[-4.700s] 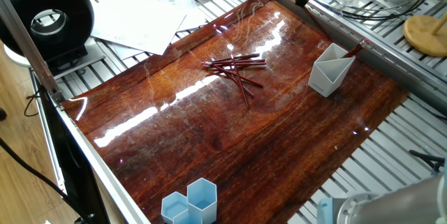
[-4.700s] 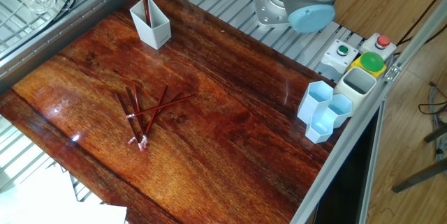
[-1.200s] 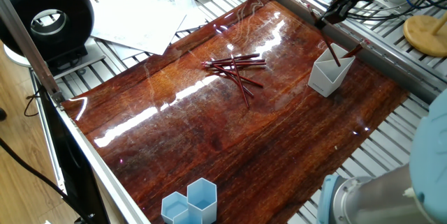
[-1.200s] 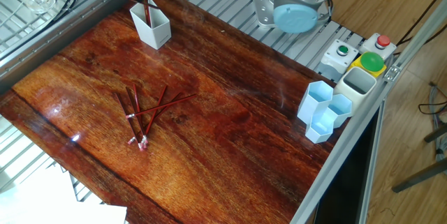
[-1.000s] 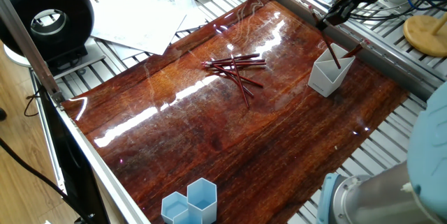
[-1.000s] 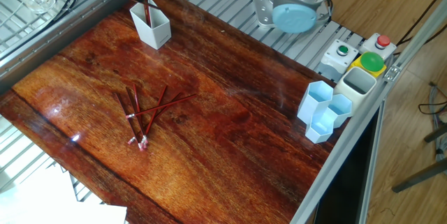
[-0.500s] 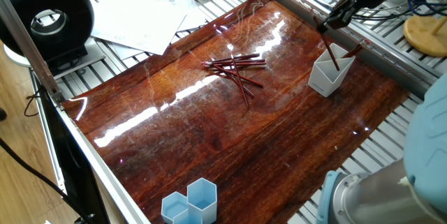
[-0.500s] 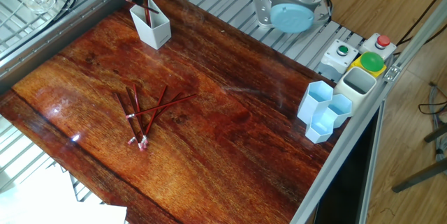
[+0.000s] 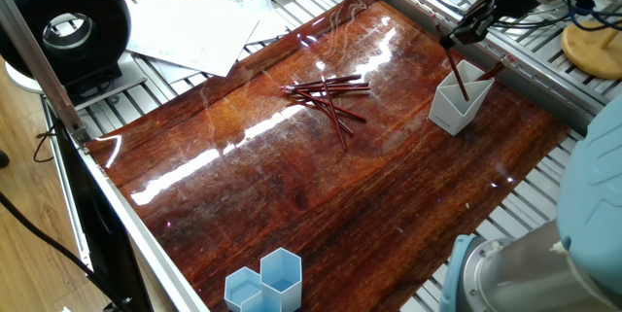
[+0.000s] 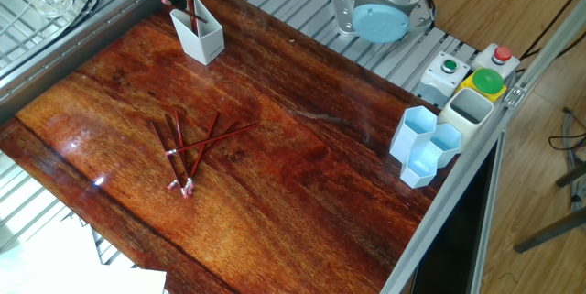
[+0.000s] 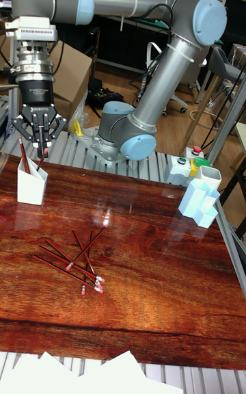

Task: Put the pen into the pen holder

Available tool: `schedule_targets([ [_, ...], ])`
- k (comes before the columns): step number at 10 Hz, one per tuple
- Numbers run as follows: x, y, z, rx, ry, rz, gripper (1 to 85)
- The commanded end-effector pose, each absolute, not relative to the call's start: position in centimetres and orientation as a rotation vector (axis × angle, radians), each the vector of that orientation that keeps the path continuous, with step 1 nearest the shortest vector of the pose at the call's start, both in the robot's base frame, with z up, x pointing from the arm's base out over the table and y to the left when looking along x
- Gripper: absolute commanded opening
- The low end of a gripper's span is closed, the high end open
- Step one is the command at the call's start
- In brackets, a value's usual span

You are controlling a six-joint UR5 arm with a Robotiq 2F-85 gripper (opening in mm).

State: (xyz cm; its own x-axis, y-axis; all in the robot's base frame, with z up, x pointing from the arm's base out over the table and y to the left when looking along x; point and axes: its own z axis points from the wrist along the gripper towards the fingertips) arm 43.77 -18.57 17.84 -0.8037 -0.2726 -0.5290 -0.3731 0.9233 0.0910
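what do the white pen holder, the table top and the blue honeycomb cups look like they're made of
Pen holder: probably matte white plastic, given its thin flat walls, crisp edges and lack of glare.
Table top: wood or wood veneer with a glossy varnish; reddish grain streaks and bright mirror-like highlights show.
Honeycomb cups: likely light blue plastic with a smooth, satin look and uniform thin hexagonal walls.

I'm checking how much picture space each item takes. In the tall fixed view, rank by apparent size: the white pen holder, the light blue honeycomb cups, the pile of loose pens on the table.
1. Pile of loose pens, widest spread.
2. Light blue honeycomb cups.
3. White pen holder, only slightly smaller than the cups, so that order is unsure.
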Motion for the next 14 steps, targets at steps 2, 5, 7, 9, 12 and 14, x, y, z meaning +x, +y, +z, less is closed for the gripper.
schedule_targets([
  [2, 44.2, -18.6, 17.9, -0.396, 2.523, 0.264, 1.0],
  [5, 43.9, -18.5, 17.7, -0.343, 2.521, 0.271, 1.0],
  [7, 44.0, -18.7, 17.3, -0.332, 2.506, 0.257, 1.0],
  [9, 44.0, -19.2, 17.0, -0.322, 2.495, 0.232, 1.0],
  [12, 43.7, -19.4, 16.6, -0.301, 2.492, 0.228, 1.0],
  [14, 43.4, -19.2, 16.4, -0.279, 2.499, 0.229, 1.0],
])
